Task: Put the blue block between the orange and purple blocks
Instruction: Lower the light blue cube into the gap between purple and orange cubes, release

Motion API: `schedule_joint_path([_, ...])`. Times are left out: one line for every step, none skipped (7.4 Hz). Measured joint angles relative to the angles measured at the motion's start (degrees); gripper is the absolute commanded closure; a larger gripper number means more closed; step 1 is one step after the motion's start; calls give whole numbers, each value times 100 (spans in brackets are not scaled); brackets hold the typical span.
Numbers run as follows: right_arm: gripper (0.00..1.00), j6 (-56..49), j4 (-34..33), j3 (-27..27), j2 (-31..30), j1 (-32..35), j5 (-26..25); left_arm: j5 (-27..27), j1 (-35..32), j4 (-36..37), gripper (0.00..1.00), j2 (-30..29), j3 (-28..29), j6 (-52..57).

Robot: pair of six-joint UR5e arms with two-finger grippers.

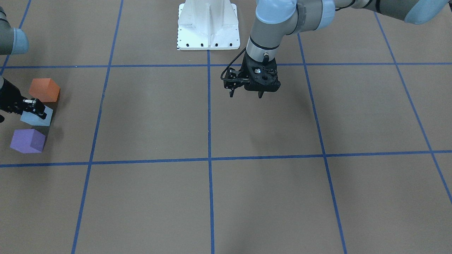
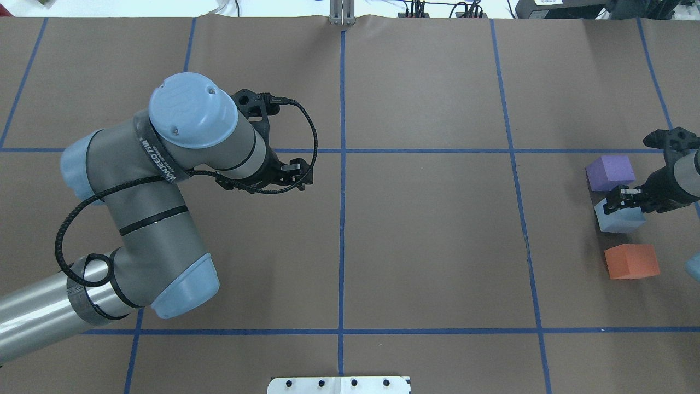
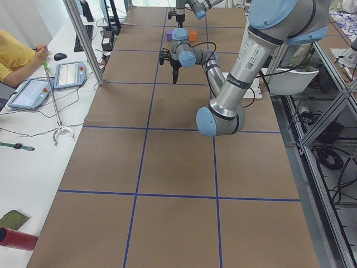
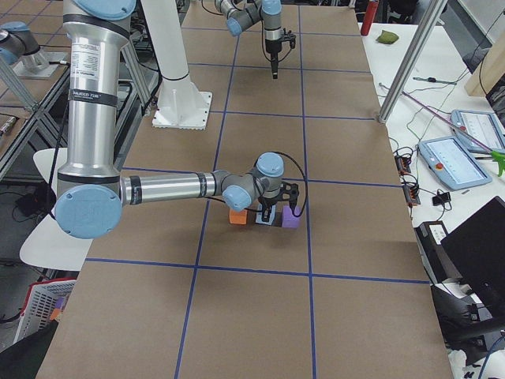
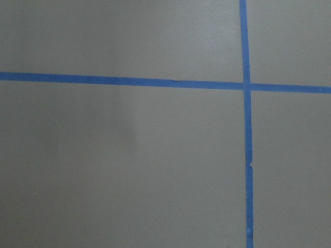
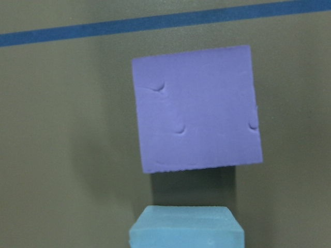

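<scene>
The blue block (image 1: 35, 119) sits between the orange block (image 1: 44, 89) and the purple block (image 1: 28, 140) at the table's far right end. My right gripper (image 1: 36, 108) is down on the blue block, and its fingers appear shut on it. The overhead view shows the same row: purple block (image 2: 610, 172), blue block (image 2: 620, 218), orange block (image 2: 631, 261), with my right gripper (image 2: 622, 199) on the blue one. The right wrist view shows the purple block (image 6: 196, 114) and the top of the blue block (image 6: 186, 227). My left gripper (image 1: 246, 94) hangs open and empty above the table's middle.
The white robot base (image 1: 208, 25) stands at the table's robot-side edge. Blue tape lines (image 5: 246, 129) divide the brown table into squares. An operator and tablets (image 3: 33, 89) are at a side desk.
</scene>
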Motion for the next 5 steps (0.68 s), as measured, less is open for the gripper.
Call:
schedule_joint_path([0,0,3,-5,-7,-2,-4,0,1,-1,0,-2,0,-12])
schedule_joint_path([0,0,3,-9,-9,-5,-3,0,2,2,0,-9,0,-19])
schedule_joint_path([0,-2,6,-9,-11,-5,0,0,1,4,0,-16,-2,-24])
schedule_joint_path([0,-6,31,4,-11,-5,7,0,1,7,0,-22,-9,-27])
schedule_joint_path([0,-8,129,27,-33,0,15,0,-12,13,0,-20,-24,-26])
